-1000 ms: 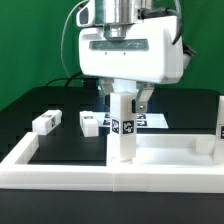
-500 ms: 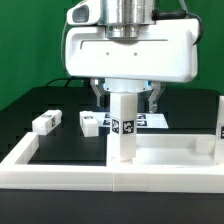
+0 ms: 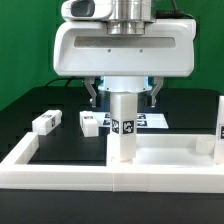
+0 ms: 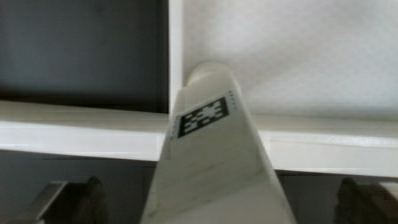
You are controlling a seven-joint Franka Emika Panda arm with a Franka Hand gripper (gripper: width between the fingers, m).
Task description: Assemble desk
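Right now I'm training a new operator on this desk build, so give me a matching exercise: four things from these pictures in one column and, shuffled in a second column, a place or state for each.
Things
1. gripper
2. middle leg
3. leftmost leg
4. marker board

Places or states
A. lies on its side on the black surface
B. open, fingers clear on either side of a leg
C. stands upright, directly under the gripper
D. lies flat behind the upright leg

Pairs: 1-B, 2-C, 3-A, 4-D
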